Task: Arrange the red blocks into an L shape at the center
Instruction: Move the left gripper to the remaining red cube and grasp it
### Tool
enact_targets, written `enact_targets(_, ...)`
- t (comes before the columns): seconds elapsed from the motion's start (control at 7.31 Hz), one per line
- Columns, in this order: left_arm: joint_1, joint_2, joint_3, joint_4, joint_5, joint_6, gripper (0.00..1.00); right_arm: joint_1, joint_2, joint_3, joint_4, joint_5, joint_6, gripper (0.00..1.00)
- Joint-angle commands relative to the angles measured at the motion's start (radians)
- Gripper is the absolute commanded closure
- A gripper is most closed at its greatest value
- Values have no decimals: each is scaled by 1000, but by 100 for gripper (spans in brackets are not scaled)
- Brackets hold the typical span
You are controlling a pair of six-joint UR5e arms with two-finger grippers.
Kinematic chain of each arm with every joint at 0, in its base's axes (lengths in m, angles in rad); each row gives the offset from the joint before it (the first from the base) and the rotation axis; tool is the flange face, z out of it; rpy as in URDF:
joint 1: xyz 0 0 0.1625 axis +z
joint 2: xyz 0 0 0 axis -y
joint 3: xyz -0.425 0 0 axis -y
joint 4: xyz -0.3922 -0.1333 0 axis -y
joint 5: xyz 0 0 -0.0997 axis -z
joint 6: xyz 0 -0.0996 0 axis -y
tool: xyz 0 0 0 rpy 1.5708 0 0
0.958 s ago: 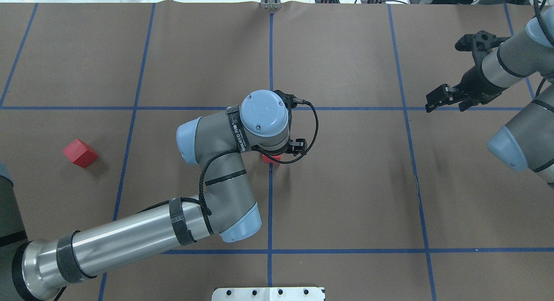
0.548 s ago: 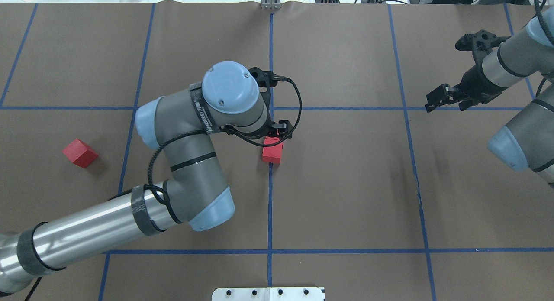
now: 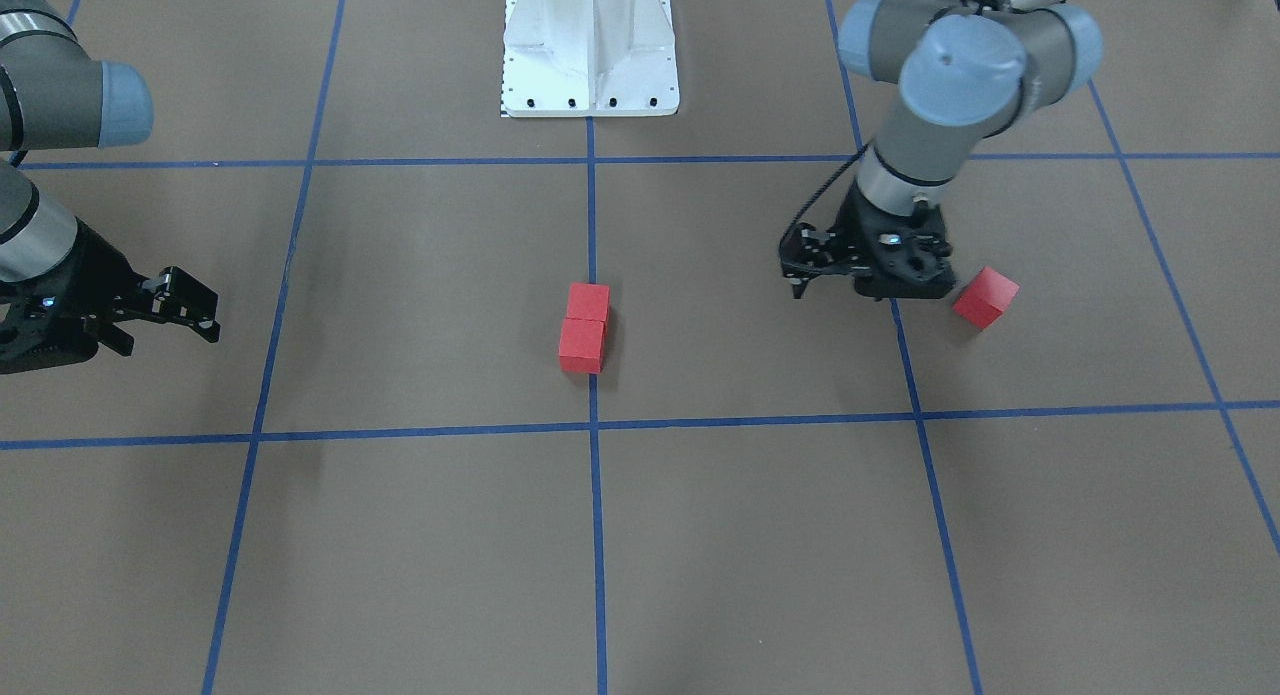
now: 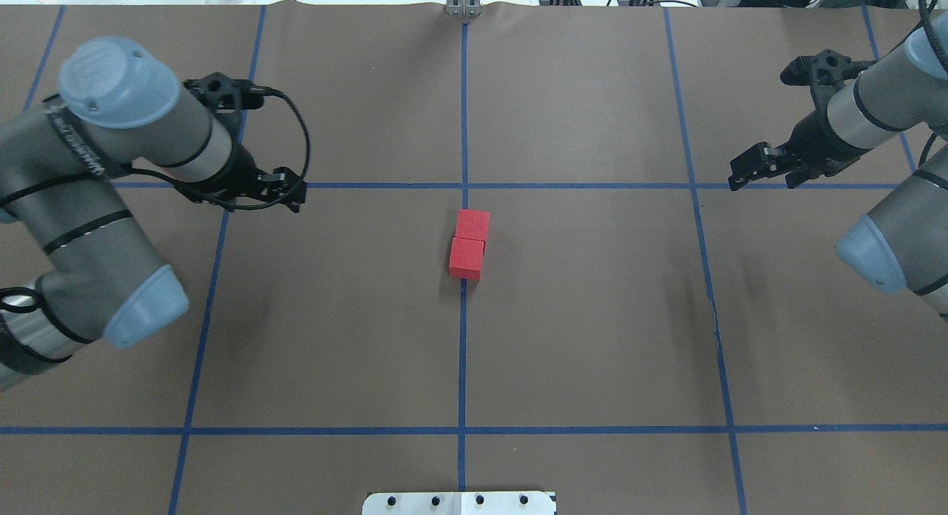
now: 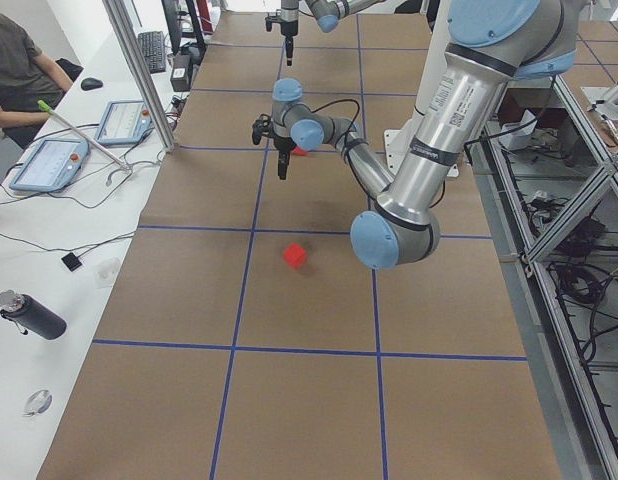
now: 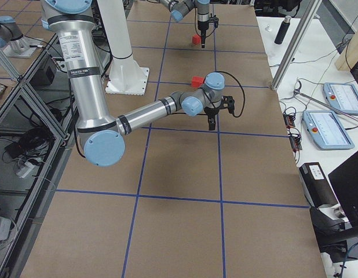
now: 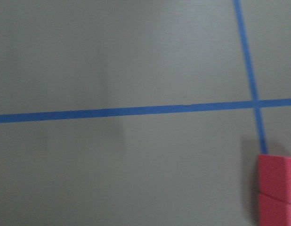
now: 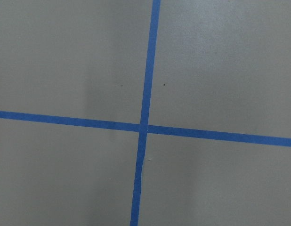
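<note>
Two red blocks [image 4: 472, 224] [image 4: 466, 259] lie touching in a short line on the middle blue tape line at the center [image 4: 463, 315]. They also show in the front view [image 3: 587, 302] [image 3: 581, 345] and at the lower right of the left wrist view [image 7: 277, 188]. The third red block [image 3: 985, 297] lies alone on the robot's left side and is hidden under the left arm in the overhead view. My left gripper [image 4: 290, 190] is open and empty, just beside that lone block in the front view [image 3: 800, 278]. My right gripper [image 4: 740, 174] is open and empty, far to the right.
The white robot base plate [image 3: 590, 65] stands at the robot's table edge on the middle line. Blue tape lines [image 4: 592, 185] divide the brown floor into squares. A side bench with tablets [image 5: 49, 165] and a seated person shows in the left view.
My left arm has swung from the center far to the left, leaving its block beside the other on the middle line. Its elbow now covers the lone block overhead. The right arm has not moved.
</note>
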Motion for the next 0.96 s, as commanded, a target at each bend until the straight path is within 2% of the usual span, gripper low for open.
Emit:
enact_targets(0.0, -143, 199, -16, 0, -121, -14, 1, 0, -1, 2, 3, -2, 2, 1)
enact_targets(0.14, -168, 206, 50, -6, -120, -125, 1, 0, 1, 4, 3, -2, 2, 1)
enact_targets(0.27, -165, 206, 73, -67, -120, -348, 1, -1, 2, 4, 3, -3, 2, 1)
enact_targets(0.41, -162, 218, 98, -151, -118, -481, 1, -1, 2, 7, 3, -3, 2, 1)
enact_targets(0.82, -154, 226, 161, -196, -118, -557, 1, -1, 1, 22, 3, -19, 5, 1)
